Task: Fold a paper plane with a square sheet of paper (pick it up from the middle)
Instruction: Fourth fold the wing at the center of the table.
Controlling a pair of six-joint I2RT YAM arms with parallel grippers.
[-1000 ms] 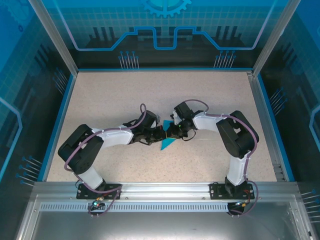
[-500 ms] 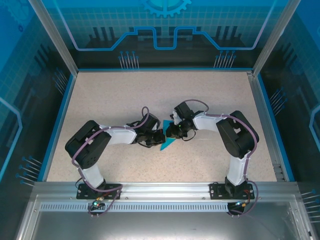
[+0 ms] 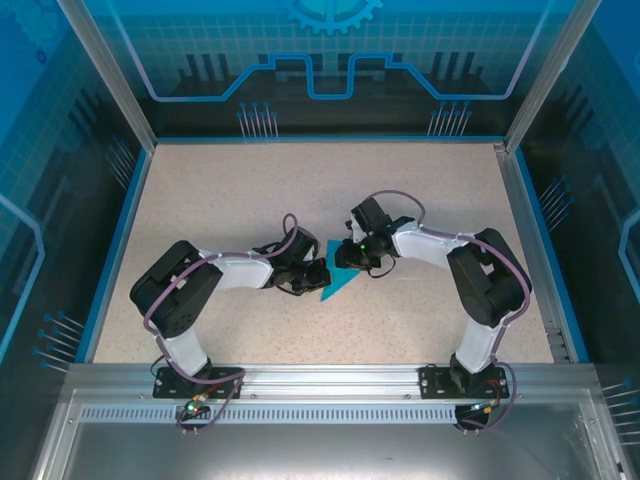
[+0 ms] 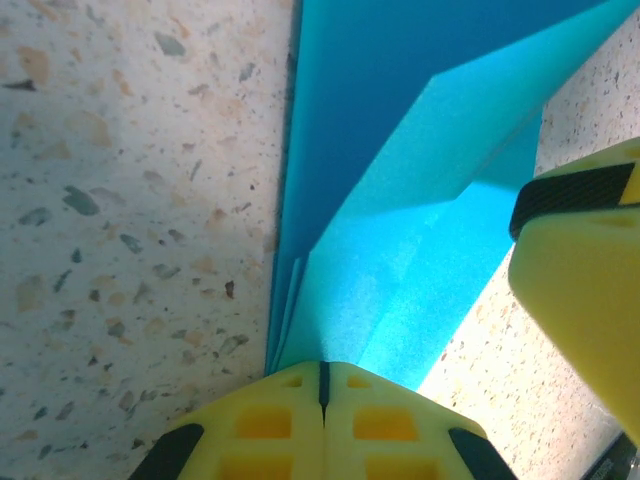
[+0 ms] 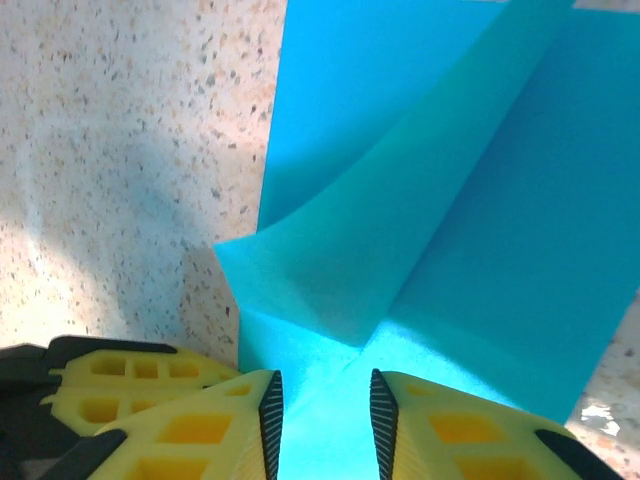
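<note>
Left gripper [image 4: 322, 378] clamps an edge of the folded paper [image 4: 385, 265]; right gripper [image 5: 325, 402], jaws slightly parted, hovers over the sheet, open table [image 3: 420, 200] around.

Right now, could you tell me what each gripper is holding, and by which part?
The left gripper is shut on the folded teal paper, pinching a layered corner. The right gripper has its jaws parted above the paper, clamping nothing.
</note>
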